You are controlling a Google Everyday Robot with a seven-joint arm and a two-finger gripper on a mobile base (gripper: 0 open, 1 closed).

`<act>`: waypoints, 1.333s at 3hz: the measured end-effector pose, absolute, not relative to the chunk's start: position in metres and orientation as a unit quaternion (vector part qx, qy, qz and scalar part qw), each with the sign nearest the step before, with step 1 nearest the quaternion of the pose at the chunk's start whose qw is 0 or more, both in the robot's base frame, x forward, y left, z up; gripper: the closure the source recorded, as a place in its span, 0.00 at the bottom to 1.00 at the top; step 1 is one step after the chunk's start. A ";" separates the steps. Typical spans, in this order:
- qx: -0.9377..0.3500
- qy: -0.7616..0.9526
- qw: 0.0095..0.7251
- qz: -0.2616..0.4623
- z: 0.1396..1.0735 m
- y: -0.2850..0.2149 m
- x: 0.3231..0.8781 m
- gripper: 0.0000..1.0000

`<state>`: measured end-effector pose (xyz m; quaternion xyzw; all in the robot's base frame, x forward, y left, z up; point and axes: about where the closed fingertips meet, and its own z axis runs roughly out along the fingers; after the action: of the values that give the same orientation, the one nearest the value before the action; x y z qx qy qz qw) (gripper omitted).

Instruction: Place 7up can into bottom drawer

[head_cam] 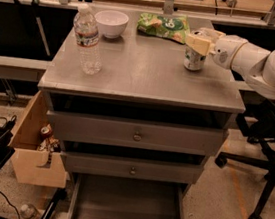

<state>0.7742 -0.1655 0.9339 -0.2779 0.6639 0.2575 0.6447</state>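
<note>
The 7up can [194, 58], white-silver with green markings, stands upright on the grey cabinet top [142, 72] near its right rear corner. My gripper [200, 42] reaches in from the right on the white arm [264, 62] and sits at the can's upper part, against or around its top. The can rests on the surface. The bottom drawer [127, 203] is pulled out at the foot of the cabinet, a wide shallow grey tray with nothing visible in it.
A clear water bottle [87, 39] stands front left on the top, a white bowl [111, 23] and a green snack bag [163, 26] at the back. Two upper knobbed drawers [136, 135] are slightly open. A cardboard box [36, 148] stands on the floor at the left. An office chair base [262, 193] is at the right.
</note>
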 end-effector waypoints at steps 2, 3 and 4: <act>-0.299 0.636 0.664 0.256 0.983 -0.164 0.759 1.00; -0.316 0.603 0.686 0.258 1.018 -0.165 0.708 1.00; -0.324 0.583 0.695 0.269 1.018 -0.156 0.648 1.00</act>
<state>0.6477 -0.1563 1.0175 -0.3236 0.5834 0.2687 0.6948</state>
